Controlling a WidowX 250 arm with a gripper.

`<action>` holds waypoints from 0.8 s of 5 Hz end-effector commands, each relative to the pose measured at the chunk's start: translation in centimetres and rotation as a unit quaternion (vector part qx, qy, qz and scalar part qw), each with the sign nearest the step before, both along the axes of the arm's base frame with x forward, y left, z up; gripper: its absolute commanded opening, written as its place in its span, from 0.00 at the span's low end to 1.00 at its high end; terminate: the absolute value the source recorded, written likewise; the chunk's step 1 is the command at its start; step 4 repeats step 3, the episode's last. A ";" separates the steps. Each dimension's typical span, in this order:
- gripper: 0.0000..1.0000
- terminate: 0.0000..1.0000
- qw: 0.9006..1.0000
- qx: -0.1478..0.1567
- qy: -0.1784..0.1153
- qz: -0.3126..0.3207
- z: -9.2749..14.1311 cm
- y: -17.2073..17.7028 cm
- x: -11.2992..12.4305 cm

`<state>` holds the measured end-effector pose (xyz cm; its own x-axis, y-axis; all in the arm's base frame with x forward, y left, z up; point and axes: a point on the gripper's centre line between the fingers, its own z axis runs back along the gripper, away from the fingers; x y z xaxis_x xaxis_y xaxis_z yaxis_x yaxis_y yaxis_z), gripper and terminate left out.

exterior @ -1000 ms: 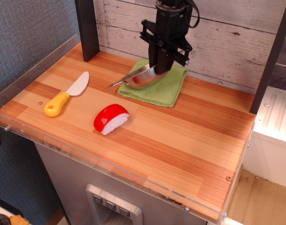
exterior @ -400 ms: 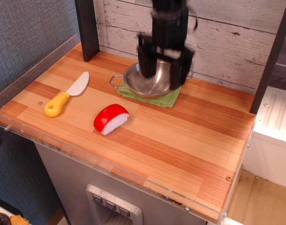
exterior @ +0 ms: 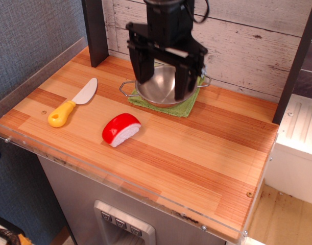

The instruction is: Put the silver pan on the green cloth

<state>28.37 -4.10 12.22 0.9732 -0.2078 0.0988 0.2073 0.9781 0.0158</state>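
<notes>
under the gripper (exterior: 163,76) – black, matt – a glossy steel silver pan (exterior: 158,89) on nubby green cloth (exterior: 185,105); nearer the camera, smooth striped wooden table (exterior: 196,153).

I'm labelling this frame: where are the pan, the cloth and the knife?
pan (exterior: 160,88): table camera, inner steel wall.
cloth (exterior: 184,108): table camera, front right corner.
knife (exterior: 62,114): table camera, yellow handle.
</notes>
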 end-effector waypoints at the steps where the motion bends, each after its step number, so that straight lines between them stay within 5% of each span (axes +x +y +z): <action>1: 1.00 0.00 1.000 -0.001 0.004 0.015 0.5 -0.5 -2.2; 2: 1.00 0.00 1.000 -0.001 0.004 0.015 0.5 -0.5 -2.2; 3: 1.00 1.00 1.000 -0.001 0.004 0.015 0.5 -0.5 -2.2; 4: 1.00 1.00 1.000 -0.001 0.004 0.015 0.5 -0.5 -2.2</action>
